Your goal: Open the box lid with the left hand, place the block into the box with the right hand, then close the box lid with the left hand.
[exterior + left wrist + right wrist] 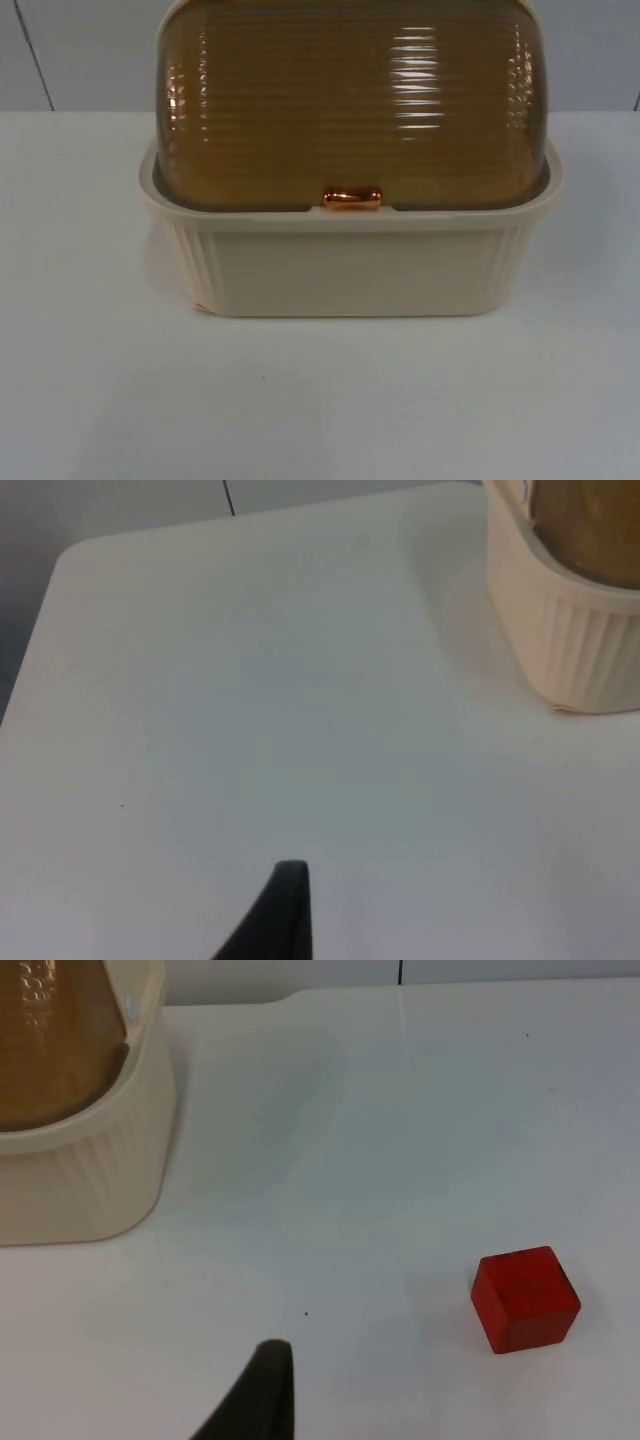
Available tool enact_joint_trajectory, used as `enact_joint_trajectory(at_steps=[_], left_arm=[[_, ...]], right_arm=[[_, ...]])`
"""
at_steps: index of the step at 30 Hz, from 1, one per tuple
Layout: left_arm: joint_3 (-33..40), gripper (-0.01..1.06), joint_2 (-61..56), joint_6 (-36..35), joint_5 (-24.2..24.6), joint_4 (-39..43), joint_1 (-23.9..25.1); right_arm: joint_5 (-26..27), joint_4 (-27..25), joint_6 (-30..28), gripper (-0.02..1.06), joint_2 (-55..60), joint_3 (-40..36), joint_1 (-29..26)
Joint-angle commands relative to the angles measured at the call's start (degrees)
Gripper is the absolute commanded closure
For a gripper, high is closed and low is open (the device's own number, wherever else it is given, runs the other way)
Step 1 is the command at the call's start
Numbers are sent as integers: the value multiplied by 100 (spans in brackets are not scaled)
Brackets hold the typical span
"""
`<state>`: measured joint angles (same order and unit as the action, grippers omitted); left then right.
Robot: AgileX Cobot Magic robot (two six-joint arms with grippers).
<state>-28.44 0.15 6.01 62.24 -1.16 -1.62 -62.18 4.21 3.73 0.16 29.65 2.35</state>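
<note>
A cream ribbed box [350, 270] stands in the middle of the table, seen from the top view. Its brown translucent domed lid [350, 100] is down, with a copper handle [351, 198] at its front edge. The left wrist view catches a corner of the box [575, 630] past one black fingertip [280, 910] of the left gripper. In the right wrist view a red block [526, 1298] lies on the white table, apart from the box [90, 1160], beyond a black fingertip [260, 1395] of the right gripper. Nothing is held in either view.
The white table [100, 380] ends at a grey partition wall [80, 50] behind the box. The table's rounded corner [75, 560] is in the left wrist view.
</note>
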Motion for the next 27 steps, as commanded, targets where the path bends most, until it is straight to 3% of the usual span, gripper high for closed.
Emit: enact_joint_trajectory(at_steps=[1,27], left_arm=[[-5,0,-15,-53,-64,26,-27],[-5,0,-15,-322,-76,314,-27]], right_arm=[[42,14,-30,-1,-16,-6,23],[42,14,-30,-1,-16,-6,23]])
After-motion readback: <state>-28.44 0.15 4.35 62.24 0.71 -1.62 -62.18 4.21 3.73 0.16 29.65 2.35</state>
